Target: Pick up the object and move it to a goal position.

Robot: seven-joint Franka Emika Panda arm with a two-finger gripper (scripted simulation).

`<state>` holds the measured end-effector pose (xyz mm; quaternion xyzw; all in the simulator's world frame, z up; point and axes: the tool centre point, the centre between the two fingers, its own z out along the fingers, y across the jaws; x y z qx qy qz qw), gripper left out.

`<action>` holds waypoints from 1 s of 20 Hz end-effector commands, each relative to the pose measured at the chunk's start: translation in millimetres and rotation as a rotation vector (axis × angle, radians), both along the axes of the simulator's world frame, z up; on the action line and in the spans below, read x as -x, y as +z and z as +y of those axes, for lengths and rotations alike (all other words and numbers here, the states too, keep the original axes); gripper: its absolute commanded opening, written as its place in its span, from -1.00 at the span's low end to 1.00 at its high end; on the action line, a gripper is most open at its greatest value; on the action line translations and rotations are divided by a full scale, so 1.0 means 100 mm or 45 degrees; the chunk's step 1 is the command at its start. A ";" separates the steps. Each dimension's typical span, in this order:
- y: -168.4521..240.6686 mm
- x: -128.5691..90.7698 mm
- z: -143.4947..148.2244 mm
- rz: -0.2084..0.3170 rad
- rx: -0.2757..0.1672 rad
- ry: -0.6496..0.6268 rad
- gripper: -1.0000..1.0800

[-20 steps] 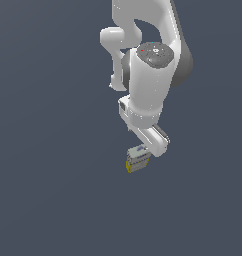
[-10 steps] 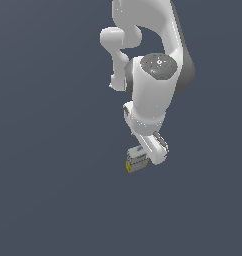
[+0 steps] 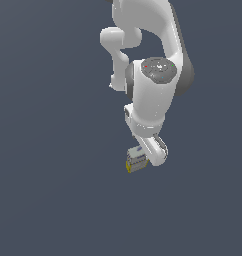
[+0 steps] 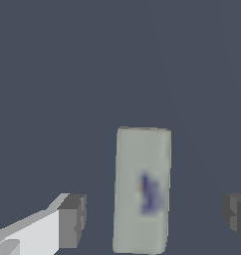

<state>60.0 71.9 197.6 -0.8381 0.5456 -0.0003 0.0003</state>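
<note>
Stooping from the arm [image 3: 153,90], the pincer [image 4: 152,219] hangs with jaws apart, straddling the object [image 4: 142,191] without touching it, so on the plain bench [image 3: 53,200] the box sits ungrasped, with closing, lifting and carrying all left, and open room around it on every side.

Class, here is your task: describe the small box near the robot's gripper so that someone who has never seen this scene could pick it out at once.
Start at the big white robot arm and follow it down to the gripper. The small box sits just below, between the open fingers. It is the only loose thing on the plain dark floor: grey-beige, rectangular, yellow at one edge, with a blue-purple mark on top.
</note>
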 end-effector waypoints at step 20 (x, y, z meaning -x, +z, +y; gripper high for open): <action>-0.45 0.00 0.00 0.001 0.000 -0.005 -1.00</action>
